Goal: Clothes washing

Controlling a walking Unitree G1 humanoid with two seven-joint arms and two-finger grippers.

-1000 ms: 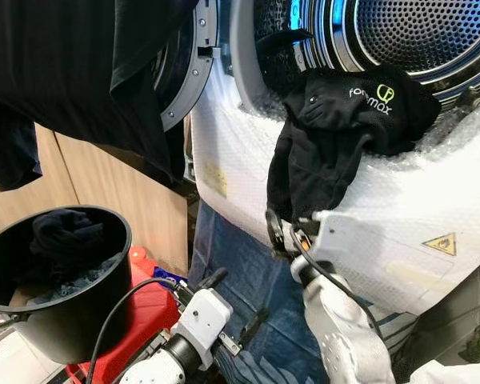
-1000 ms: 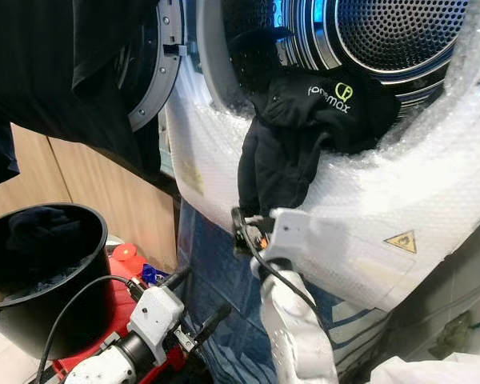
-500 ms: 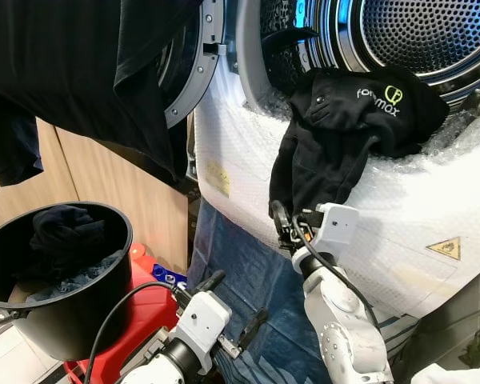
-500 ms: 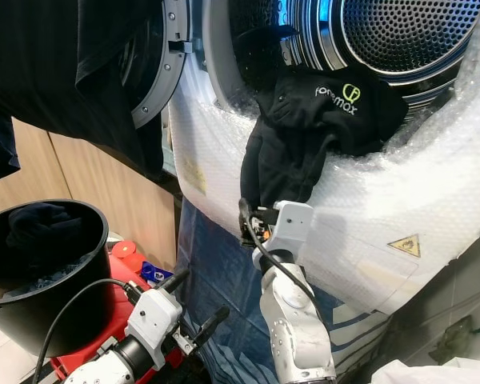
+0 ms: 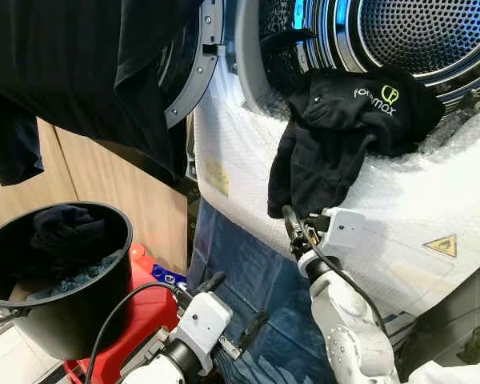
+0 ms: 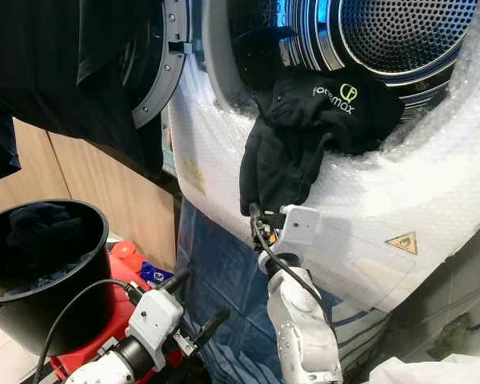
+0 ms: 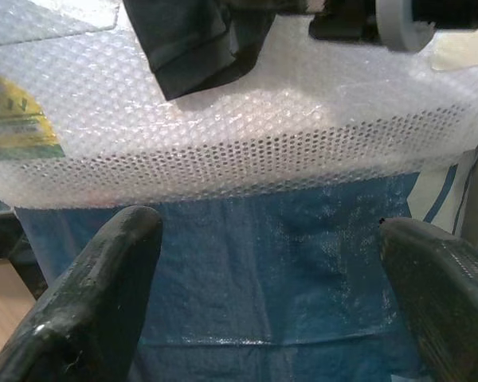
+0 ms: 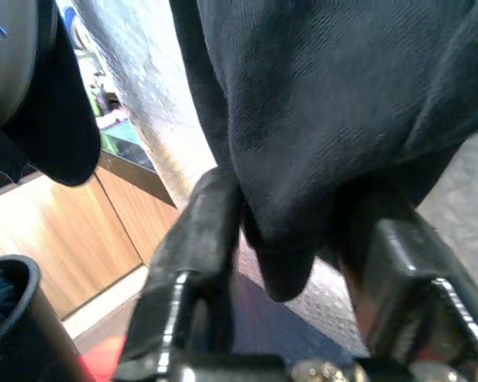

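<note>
Evenly lit from above and ahead, fairly bright. Blue glow ringing the drum behind and above the right gripper's fingers, with small glints on the perforated steel. Soft glare across the bubble wrap beyond the left gripper's fingertips, themselves blurred by closeness. Deep shadow in the black garment between the right fingers; folds barely readable. Head views sharp, slightly bowed at edges.

Black garment: "foremax" print (partly creased); washer: yellow warning triangle.
</note>
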